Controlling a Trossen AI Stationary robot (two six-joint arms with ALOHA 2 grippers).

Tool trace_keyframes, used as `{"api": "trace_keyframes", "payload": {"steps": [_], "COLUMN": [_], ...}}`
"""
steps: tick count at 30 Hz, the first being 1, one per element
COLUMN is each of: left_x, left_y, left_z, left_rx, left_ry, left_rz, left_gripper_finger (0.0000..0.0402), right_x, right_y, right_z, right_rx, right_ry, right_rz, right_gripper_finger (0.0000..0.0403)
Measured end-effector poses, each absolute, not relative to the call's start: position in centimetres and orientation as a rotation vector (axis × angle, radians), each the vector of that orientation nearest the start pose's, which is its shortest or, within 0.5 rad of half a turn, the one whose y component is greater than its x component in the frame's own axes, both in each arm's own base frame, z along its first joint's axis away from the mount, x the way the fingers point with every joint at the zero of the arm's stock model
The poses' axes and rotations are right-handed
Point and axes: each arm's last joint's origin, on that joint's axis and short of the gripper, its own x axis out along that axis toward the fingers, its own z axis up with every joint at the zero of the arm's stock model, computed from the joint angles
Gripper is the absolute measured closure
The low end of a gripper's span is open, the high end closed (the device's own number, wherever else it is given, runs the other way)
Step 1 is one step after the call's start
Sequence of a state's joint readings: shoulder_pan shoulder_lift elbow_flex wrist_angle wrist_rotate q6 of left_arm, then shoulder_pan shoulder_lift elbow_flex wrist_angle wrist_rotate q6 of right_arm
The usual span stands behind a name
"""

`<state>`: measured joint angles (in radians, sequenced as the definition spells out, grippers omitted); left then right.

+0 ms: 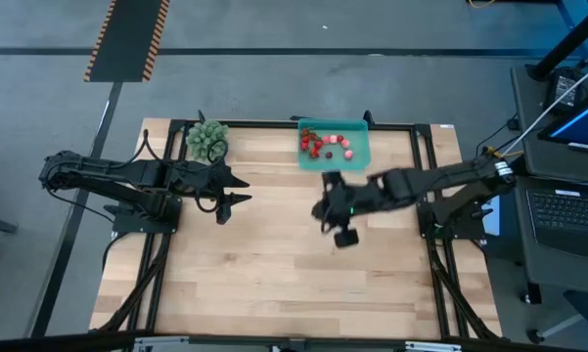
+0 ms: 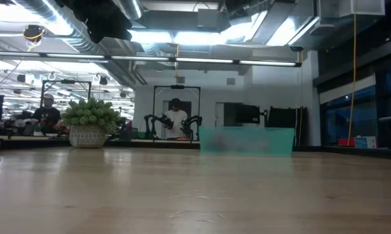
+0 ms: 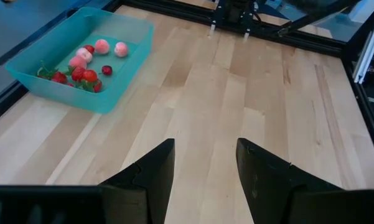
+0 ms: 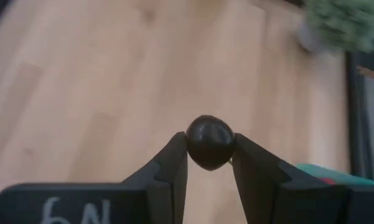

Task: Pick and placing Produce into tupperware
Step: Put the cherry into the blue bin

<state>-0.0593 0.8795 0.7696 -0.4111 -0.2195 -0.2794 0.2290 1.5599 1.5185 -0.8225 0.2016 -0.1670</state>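
Wooden table [image 1: 274,264] lies mostly bare — right gripper [image 4: 210,163] pinches a dark berry [image 4: 209,142], tray [image 1: 360,156] at one o'clock; round, it could squirt free. Left gripper [image 3: 205,163] waits agape.

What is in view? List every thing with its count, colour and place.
tray: one, teal, far edge of the table, right of centre.
fruit pieces: about a dozen, red and pink, inside the tray.
dark berry: one, near black, clamped between the right gripper's fingers.
plant: one, green in a pale pot, far edge, left of the tray.
table: one, light wood.
left gripper: open, empty, over the table's left half.
right gripper: shut on the dark berry, near the tray.
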Motion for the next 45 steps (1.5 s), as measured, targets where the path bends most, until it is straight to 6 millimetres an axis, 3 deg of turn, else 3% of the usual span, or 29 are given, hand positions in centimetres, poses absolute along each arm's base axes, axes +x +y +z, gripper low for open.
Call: {"api": "trace_keyframes", "payload": {"steps": [5,14,19,25,32,45], "left_x": [18.5,18.5,18.5,18.5,18.5,18.5], "left_y": [-0.5,-0.5,-0.4,-0.2,-0.2,-0.2], "left_z": [29.2,29.2,29.3,29.3,29.3,29.3], "left_rx": [-0.202,-0.196,-0.123,-0.107,-0.108,-0.107], "left_ry": [0.490,0.490,0.489,0.475,0.476,0.477], "left_rz": [0.228,0.228,0.228,0.295,0.295,0.296], "left_gripper_finger": [0.0237,0.0237,0.0237,0.0237,0.0237,0.0237], "right_x": [31.7,31.4,30.7,30.8,30.7,31.2], "right_y": [1.4,-12.0,-18.1,-23.6,-26.6,-26.7], "right_z": [35.4,34.6,32.0,26.1,20.8,17.3], "right_rx": [-0.349,-0.184,-0.057,0.146,0.290,0.423], "right_ry": [0.849,0.832,0.886,1.007,1.121,1.183], "right_rz": [-0.020,-0.196,-0.294,-0.370,-0.420,-0.326], "right_gripper_finger": [0.0295,0.0295,0.0295,0.0295,0.0294,0.0286]}}
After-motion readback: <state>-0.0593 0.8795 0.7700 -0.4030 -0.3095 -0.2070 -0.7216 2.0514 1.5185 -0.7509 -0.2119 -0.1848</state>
